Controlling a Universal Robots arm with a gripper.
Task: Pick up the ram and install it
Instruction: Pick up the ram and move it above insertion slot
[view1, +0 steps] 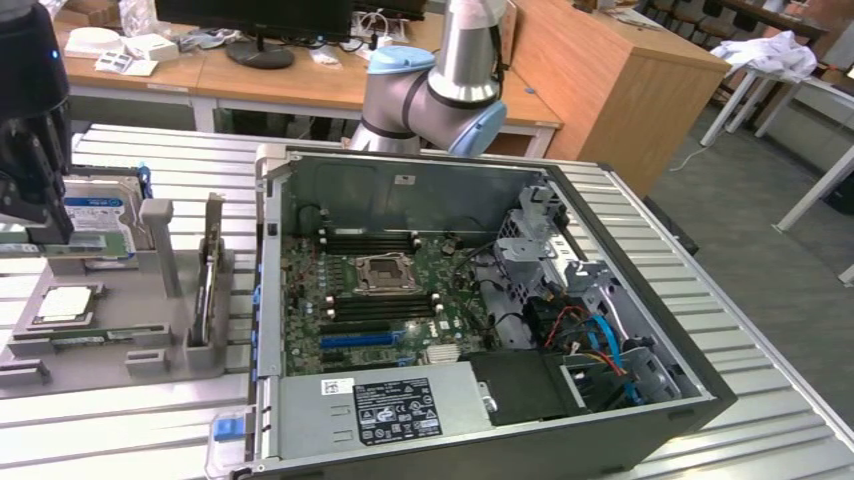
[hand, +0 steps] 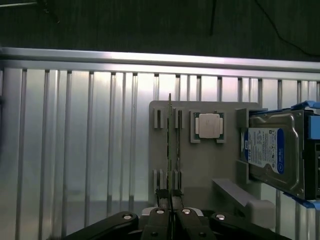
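No wording is coming through legibly: the black label (view1: 398, 410) on the power supply (view1: 320, 425), lower centre, and the hard drive's (view1: 100, 215) blue-and-white label (hand: 265, 149) are showing only blurred print.

the exterior view looks down at a slant from high up, wide enough for the whole open computer case (view1: 400, 190) and the ribbed table (view1: 774, 400), desks (view1: 267, 85) behind. the wrist view looks straight down past the gripper (hand: 170, 197), closer in. the 2 views share the grey holder (view1: 134, 320) at the exterior view's left, its hard drive (view1: 96, 215) and the table.
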